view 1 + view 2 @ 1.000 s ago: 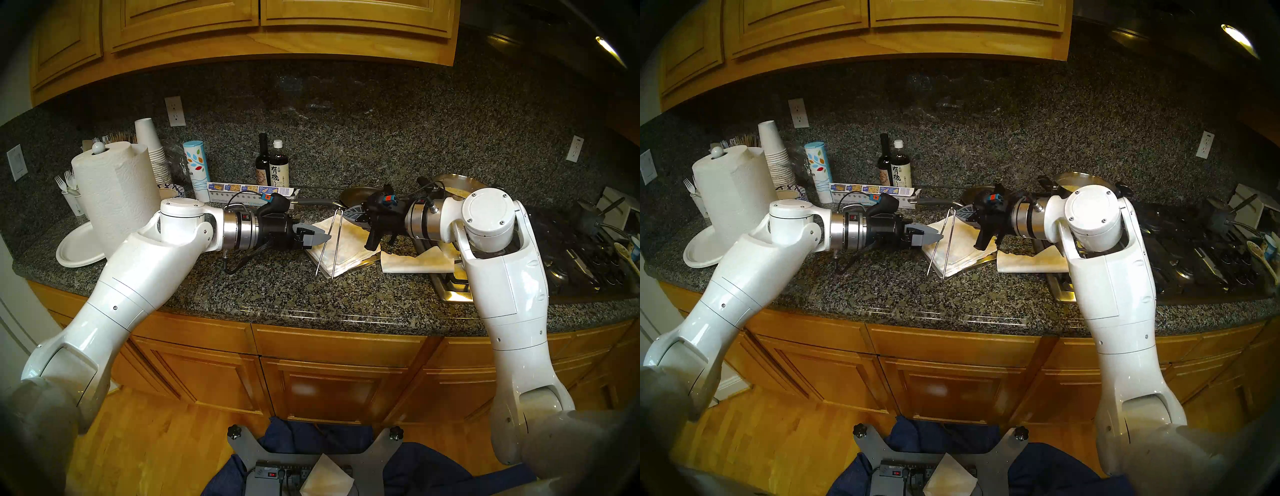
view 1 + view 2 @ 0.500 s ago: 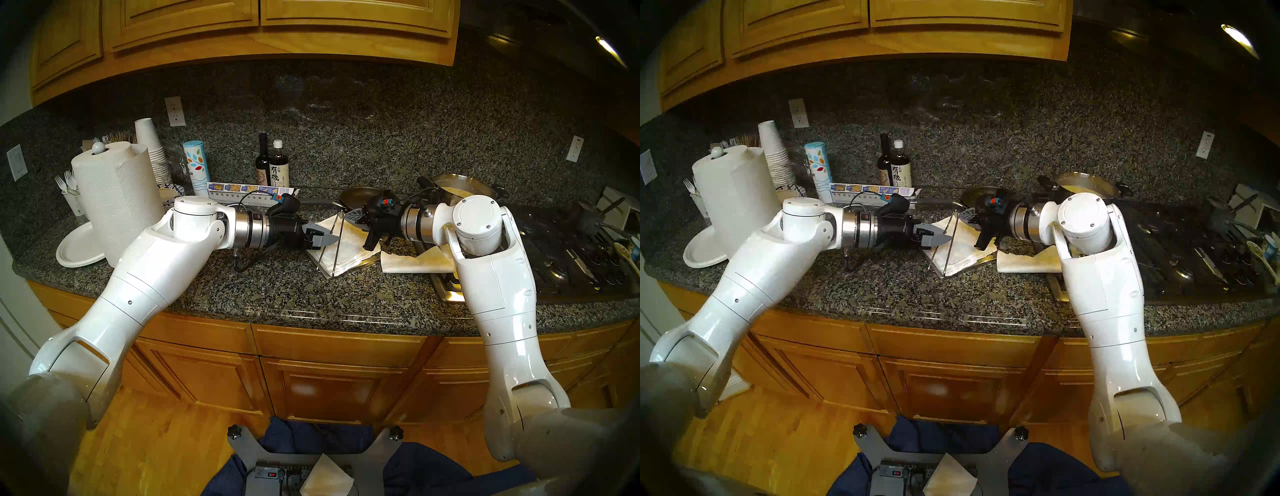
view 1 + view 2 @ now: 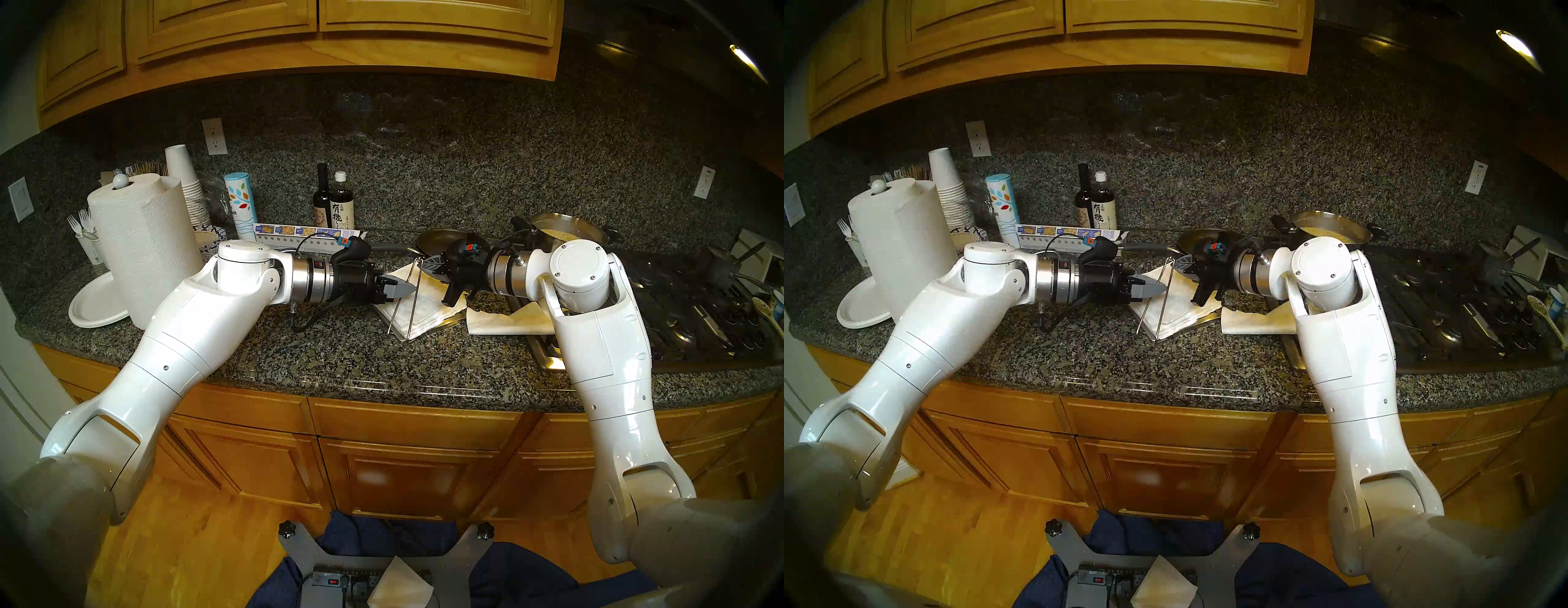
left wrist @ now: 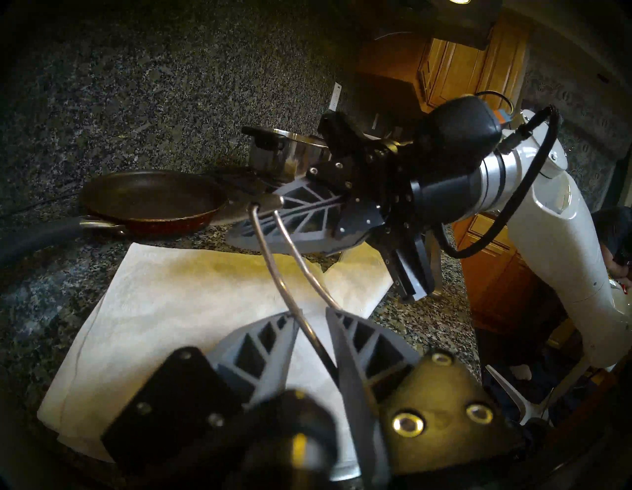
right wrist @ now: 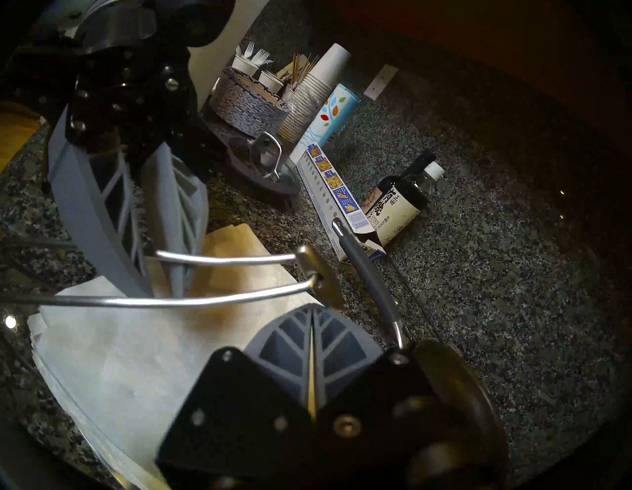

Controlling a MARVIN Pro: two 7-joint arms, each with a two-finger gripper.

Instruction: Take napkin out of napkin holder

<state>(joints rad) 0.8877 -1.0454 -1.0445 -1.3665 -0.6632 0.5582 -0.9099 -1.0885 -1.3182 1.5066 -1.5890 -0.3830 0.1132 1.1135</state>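
Napkin stack (image 3: 424,303) sits on the napkin holder (image 3: 449,319), wire arm (image 4: 273,267) tilted up. Left gripper (image 4: 313,314) is around one wire, not clamped yet. Farther back, right gripper (image 5: 312,309) is clenched, holding nothing, beside the arm's tip.

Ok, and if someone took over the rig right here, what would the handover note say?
Left end effector: jaws narrowly apart around one wire of the wire arm of the holder; a firm grip is not confirmed.
Right end effector: shut, empty, right by the arm's tip, seemingly propping it.
Things: napkins stacked on the holder, wire arm raised off them.
Done: arm lifted.
Left: secure the arm, free one end effector, pull the top napkin out.
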